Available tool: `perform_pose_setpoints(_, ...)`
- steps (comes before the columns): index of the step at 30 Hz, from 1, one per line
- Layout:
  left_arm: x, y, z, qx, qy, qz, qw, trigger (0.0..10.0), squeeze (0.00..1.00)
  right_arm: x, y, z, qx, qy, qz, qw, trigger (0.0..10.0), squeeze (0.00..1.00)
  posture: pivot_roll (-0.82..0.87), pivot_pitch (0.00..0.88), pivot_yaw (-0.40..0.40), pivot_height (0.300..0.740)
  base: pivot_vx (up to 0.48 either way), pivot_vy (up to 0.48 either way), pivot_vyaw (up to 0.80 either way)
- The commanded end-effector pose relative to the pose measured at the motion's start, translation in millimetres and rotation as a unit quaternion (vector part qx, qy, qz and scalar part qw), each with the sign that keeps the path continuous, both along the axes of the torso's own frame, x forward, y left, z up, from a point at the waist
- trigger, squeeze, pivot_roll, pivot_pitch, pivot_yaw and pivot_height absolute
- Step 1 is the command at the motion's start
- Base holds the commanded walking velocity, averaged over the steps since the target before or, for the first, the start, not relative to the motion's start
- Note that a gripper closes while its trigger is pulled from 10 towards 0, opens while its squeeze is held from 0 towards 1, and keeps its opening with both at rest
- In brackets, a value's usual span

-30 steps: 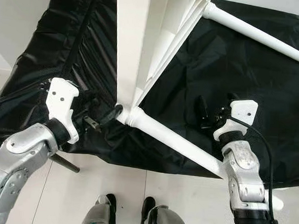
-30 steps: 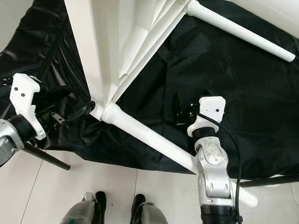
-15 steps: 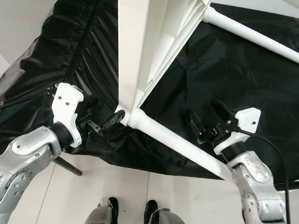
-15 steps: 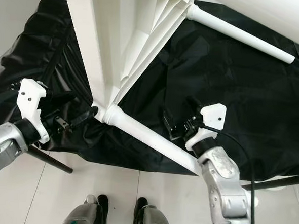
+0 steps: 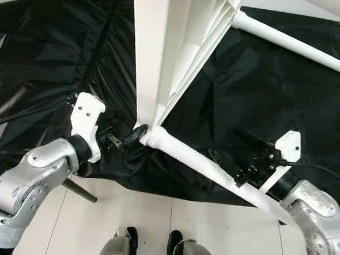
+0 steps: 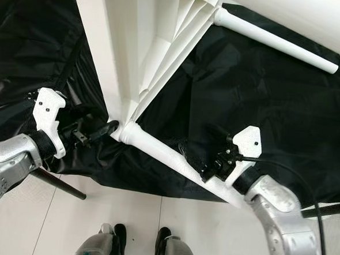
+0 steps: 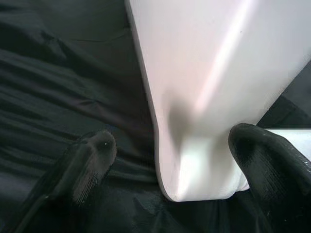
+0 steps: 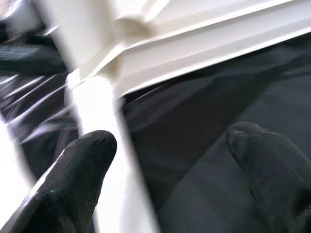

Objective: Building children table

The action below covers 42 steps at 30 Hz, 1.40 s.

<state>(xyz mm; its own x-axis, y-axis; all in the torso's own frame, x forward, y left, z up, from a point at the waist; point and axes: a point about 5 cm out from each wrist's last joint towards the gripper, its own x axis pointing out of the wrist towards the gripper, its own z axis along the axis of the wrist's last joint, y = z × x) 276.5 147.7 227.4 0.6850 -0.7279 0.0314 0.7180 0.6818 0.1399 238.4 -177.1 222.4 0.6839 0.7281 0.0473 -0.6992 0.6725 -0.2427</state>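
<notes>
1. Since a second ago, the right gripper [image 5: 243, 158] has swung sideways from beside the near table leg [image 5: 213, 168] and now reaches toward its shaft with fingers spread wide and nothing between them. The left gripper [image 5: 123, 141] has crept closer to the table corner.
2. Upturned on a black sheet [image 5: 46, 68], the white children's table [image 5: 163, 46] lies at twelve o'clock from the robot, its near leg slanting toward five o'clock.
3. A second leg [image 5: 296, 44] points away at two o'clock.
4. In the left wrist view, the left gripper's parted fingers [image 7: 92, 160] straddle the table's corner edge [image 7: 194, 145], seemingly bracing it, not clamped.
5. Judged step: securing the near leg in its corner socket.
6. The next move likely calls for the right fingers to close around the shaft and twist while the left steadies the corner.
</notes>
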Motion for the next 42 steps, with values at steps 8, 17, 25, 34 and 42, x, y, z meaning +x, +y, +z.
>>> perform_pose_setpoints(8, 0.6, -2.4, -1.1, 0.011, -0.006, -0.031, 0.999, 10.0, 0.0, -15.8, -3.2, -3.8, -0.091, 0.061, 0.089, 0.99, 10.0, 0.0, -0.02, 0.257, 0.0, 0.74, 0.0, 0.0, 0.0)
perform_pose_setpoints(17, 5.1, -1.1, 1.4, 0.01, -0.015, -0.023, 1.0, 10.0, 0.0, -18.6, -9.5, -13.9, -0.168, 0.093, 0.112, 0.975, 10.0, 0.0, -0.02, 0.25, -0.013, 0.74, 0.0, 0.0, 0.0)
perform_pose_setpoints(25, 7.2, -1.9, 4.3, 0.015, -0.025, -0.016, 0.999, 10.0, 0.0, -16.8, -15.5, -21.7, -0.228, 0.105, 0.108, 0.962, 10.0, 0.0, -0.02, 0.244, -0.016, 0.74, 0.0, 0.0, 0.0)
perform_pose_setpoints(34, 8.3, -2.2, 11.9, 0.005, -0.04, -0.009, 0.999, 10.0, 0.0, 8.0, -34.0, -25.6, -0.271, 0.069, 0.006, 0.96, 10.0, 0.0, -0.02, 0.221, -0.028, 0.74, 0.0, 0.0, 0.0)
perform_pose_setpoints(42, 8.3, -1.6, 12.3, 0.003, -0.039, -0.009, 0.999, 10.0, 0.0, 23.4, -46.9, -17.0, -0.268, 0.036, -0.057, 0.961, 10.0, 0.0, -0.02, 0.207, -0.023, 0.74, 0.0, 0.0, 0.0)
